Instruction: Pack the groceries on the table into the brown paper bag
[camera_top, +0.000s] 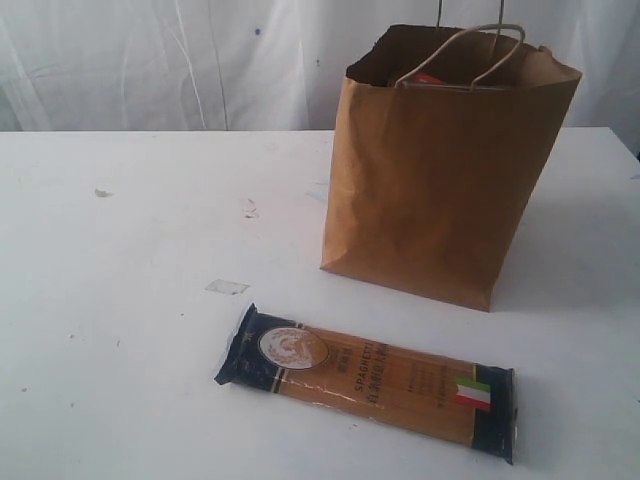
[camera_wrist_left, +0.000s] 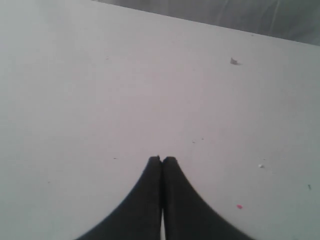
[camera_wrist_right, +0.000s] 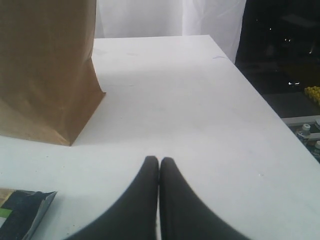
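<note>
Right gripper pressed together, empty, hovering over desk; end of spaghetti pack just beside it, brown paper bag near, ahead. Left gripper pressed together too, empty, only bare desk before it. Step, likely: last item. Next move calls for opening, gripping pack, tipping it upright into bag mouth. Count: one pack, one bag, two handles
</note>
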